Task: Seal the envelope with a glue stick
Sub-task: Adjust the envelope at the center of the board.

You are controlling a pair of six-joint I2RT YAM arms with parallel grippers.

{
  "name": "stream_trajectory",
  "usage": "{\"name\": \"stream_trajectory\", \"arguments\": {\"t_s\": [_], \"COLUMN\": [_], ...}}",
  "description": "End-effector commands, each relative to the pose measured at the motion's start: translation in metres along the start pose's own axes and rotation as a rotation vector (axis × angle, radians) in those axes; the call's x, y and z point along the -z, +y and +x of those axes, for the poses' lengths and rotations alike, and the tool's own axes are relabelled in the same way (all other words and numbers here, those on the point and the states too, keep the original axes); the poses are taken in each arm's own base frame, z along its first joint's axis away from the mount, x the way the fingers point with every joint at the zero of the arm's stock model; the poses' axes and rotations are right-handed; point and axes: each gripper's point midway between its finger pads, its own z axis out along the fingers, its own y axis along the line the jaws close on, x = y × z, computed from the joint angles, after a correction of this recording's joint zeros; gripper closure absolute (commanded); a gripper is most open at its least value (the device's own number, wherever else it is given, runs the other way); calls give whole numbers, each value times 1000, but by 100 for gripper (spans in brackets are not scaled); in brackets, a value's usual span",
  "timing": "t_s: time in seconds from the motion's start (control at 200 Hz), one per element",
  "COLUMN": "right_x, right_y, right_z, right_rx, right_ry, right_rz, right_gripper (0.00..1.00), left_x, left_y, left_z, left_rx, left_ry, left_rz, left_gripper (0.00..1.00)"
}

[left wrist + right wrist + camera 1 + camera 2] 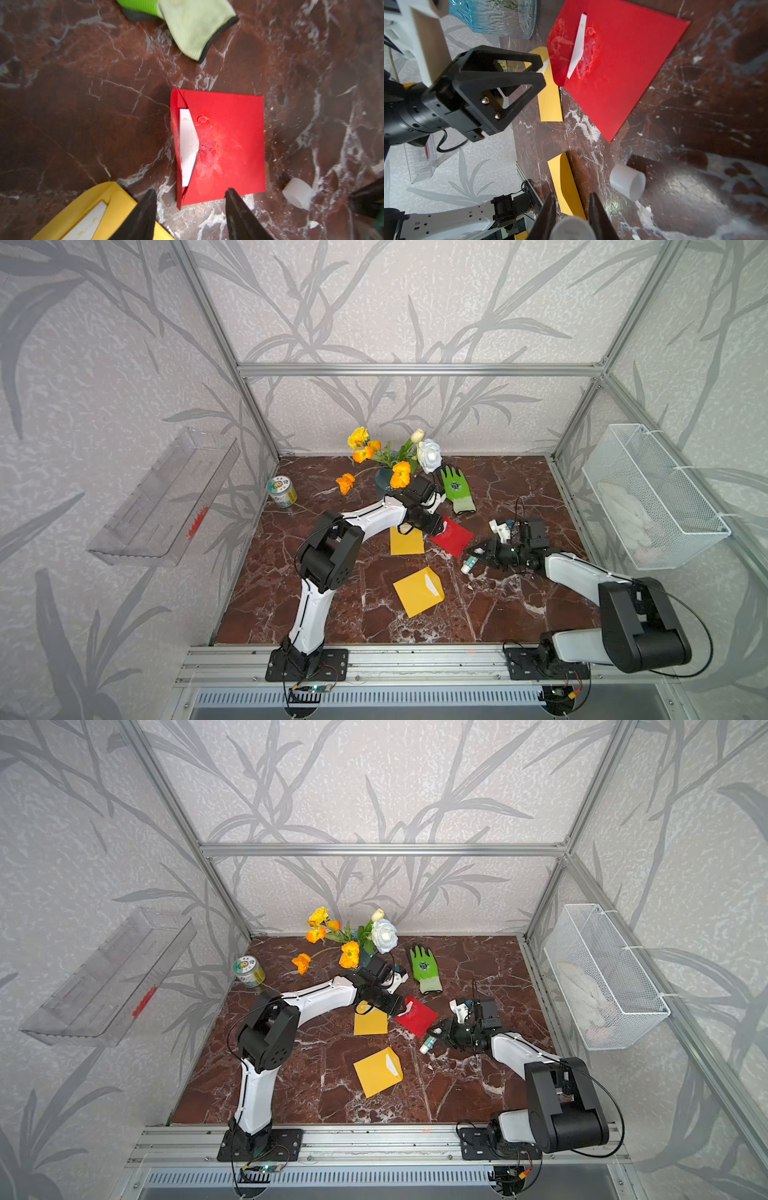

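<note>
The red envelope (454,537) (230,145) lies flat on the marble table, its flap raised along one edge, a white card showing inside and glue smears on its face. My left gripper (442,526) (191,193) hovers open at the envelope's left side, with nothing between its fingers. My right gripper (478,554) (573,196) is shut on the glue stick (469,565) (572,228), a white tube with a teal band, just right of the envelope. The stick's white cap (628,184) (298,192) lies loose on the table beside it.
Two yellow envelopes (406,540) (419,591) lie left of and in front of the red one. A green glove (457,489), a vase of flowers (390,464) and a tin (281,491) stand behind. A wire basket (652,497) hangs on the right wall, a clear tray (166,497) on the left.
</note>
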Motion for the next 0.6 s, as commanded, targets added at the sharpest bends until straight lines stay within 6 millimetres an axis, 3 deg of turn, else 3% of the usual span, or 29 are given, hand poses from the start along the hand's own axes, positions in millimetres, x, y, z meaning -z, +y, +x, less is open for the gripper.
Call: {"name": "stream_trajectory", "arguments": {"t_s": [0.0, 0.1, 0.195, 0.285, 0.595], "right_x": [0, -1, -2, -3, -4], "right_y": [8, 8, 9, 9, 9], "right_z": [-6, -6, -7, -6, -7], "right_rx": [17, 9, 2, -1, -1], "right_ry": [8, 14, 22, 27, 26], "right_rz": [-25, -28, -35, -37, -38], "right_gripper": [100, 100, 100, 100, 100], "left_x": [24, 25, 21, 11, -14], "left_y": [-5, 6, 17, 21, 29], "left_z": [-19, -28, -32, -31, -20], "left_rx": [110, 227, 293, 321, 371], "left_ry": [-65, -87, -99, -81, -48], "left_rz": [77, 97, 85, 78, 69], "left_gripper": [46, 54, 74, 85, 92]}}
